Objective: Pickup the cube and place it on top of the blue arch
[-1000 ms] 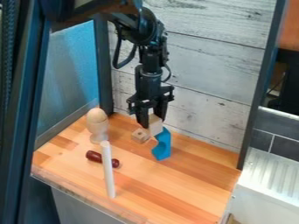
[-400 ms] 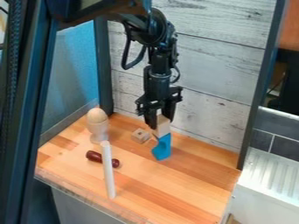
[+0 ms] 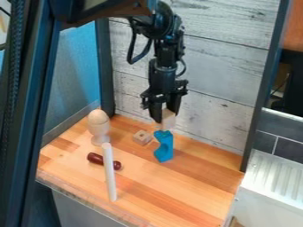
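The arm (image 3: 168, 48) is black, with pale glints along its edges. Near the top sits a bulky, rounded joint housing (image 3: 157, 24); from beside it a thick black cable (image 3: 130, 54) bows out in a loose loop. A thinner cable (image 3: 184, 68) curves by the narrower, blocky wrist (image 3: 162, 75). The black gripper (image 3: 166, 114) has a broad, knobbly body and two straight, dark fingers (image 3: 156, 110).

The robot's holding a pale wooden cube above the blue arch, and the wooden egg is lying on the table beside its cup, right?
Not quite: in the camera view, the wooden egg sits up in its wooden cup. The rest is right: the robot's black hand holds the pale wooden cube above the blue arch.
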